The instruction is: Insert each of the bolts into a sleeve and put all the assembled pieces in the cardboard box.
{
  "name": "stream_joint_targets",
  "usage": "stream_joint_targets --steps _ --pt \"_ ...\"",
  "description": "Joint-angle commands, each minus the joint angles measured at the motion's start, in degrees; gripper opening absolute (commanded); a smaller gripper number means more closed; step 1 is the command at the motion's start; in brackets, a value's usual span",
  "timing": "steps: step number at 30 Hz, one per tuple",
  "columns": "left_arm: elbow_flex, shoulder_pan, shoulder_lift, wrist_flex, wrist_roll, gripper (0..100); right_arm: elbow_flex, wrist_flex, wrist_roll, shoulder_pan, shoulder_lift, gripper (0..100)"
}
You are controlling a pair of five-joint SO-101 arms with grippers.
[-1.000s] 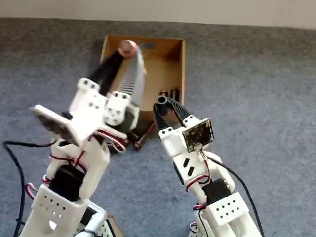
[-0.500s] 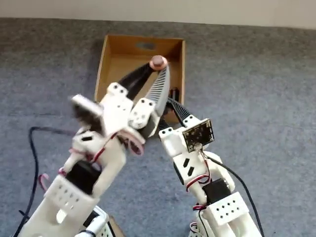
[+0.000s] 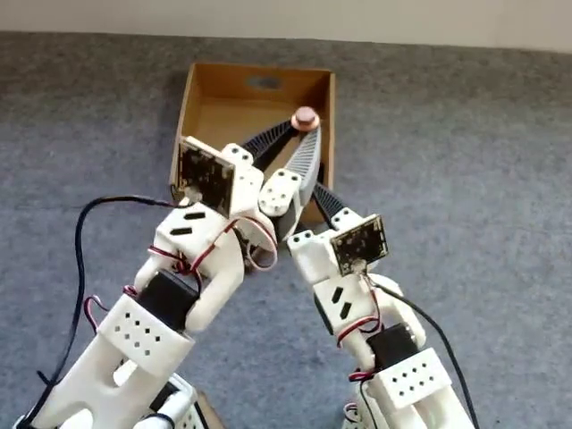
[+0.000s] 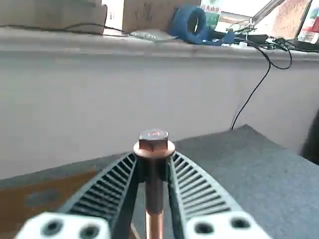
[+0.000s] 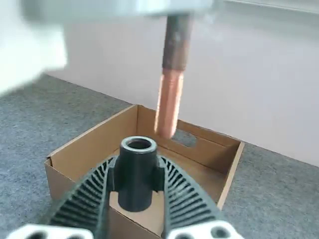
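Bolt [image 4: 154, 144]: one, copper-coloured, with a flanged hex head and smooth shank. It hangs upright, clamped below the head between the ribbed black fingers of the left pincer [image 4: 154, 160]. It is over the right side of the cardboard box [image 3: 257, 71]. The right pincer [image 5: 137, 168] grips one black tubular sleeve [image 5: 137, 185], mouth up. The bolt's tip is close by that mouth, not inside it. From above, the left arm covers the sleeve and the box's near part. The one brown box is open-topped, with a slot in its far wall, on a grey carpeted surface [image 3: 447, 134].
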Motion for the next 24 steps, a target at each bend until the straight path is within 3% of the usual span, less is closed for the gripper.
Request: stream_joint_targets --steps 1,9,24 --pt "-6.9 0.5 -0.7 5.4 0.3 1 -0.5 0.0 0.7 1.7 -0.8 0.8" --pt "-9.9 0.5 5.2 5.7 0.3 1 -0.5 0.0 -5.2 2.2 -0.7 0.8" --pt "-10.5 0.4 7.7 5.6 0.3 1 -0.5 0.2 -5.3 2.2 -0.7 0.8"
